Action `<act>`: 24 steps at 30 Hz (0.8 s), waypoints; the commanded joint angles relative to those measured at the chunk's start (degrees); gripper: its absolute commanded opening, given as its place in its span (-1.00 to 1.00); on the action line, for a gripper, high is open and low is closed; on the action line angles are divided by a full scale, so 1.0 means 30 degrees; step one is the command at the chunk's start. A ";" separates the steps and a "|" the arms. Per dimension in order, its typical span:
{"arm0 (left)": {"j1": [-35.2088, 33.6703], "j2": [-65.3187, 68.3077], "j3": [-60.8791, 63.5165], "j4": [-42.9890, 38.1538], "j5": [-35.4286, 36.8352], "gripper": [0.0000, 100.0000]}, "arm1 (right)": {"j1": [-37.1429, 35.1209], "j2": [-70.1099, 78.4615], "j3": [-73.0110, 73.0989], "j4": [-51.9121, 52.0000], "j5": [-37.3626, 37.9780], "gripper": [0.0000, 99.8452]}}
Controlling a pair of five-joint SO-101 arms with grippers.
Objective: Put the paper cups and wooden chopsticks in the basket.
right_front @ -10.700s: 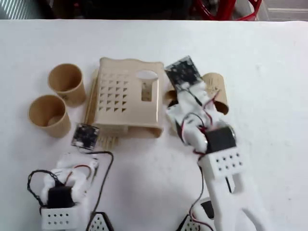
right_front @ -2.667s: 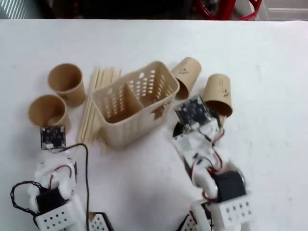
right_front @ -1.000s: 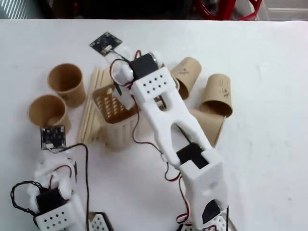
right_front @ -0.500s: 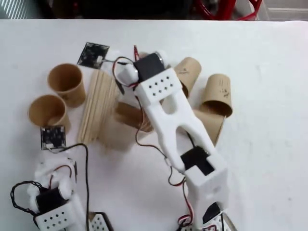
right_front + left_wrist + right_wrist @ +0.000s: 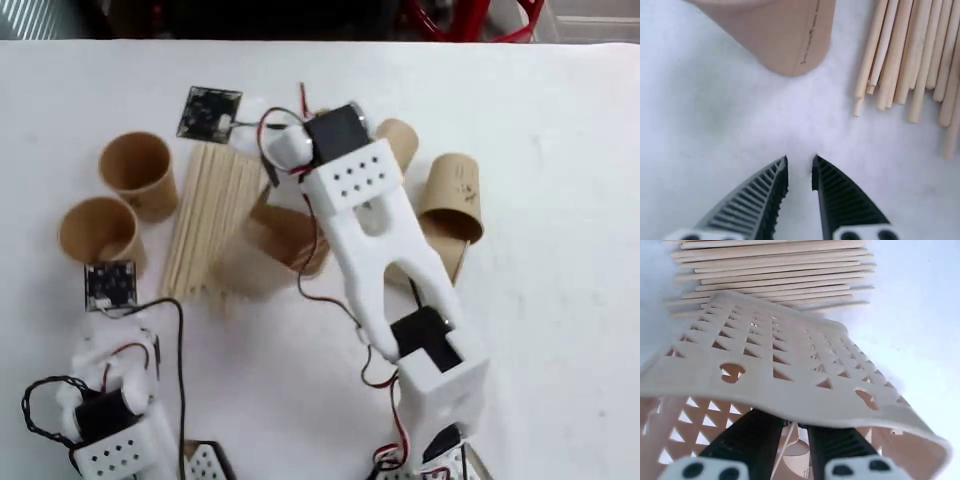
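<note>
The right hand [image 5: 792, 432] grips the wall of the tilted basket [image 5: 790, 375], right by the chopsticks [image 5: 770, 270] on the tabletop [image 5: 560, 150]. The left hand [image 5: 800, 170] is open a crack, empty. The basket may slip and scatter the sticks.

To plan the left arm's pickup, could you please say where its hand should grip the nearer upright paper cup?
Probably pinch the wall at the rim, coming down from above: the paper cup stands upright with its mouth open, and its tapered side might slip.
</note>
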 commanded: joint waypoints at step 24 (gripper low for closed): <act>-0.0132 0.0132 -0.0029 0.0000 -0.0059 -0.80 | 0.1275 0.0308 -0.1084 -0.0923 -0.3663 -0.96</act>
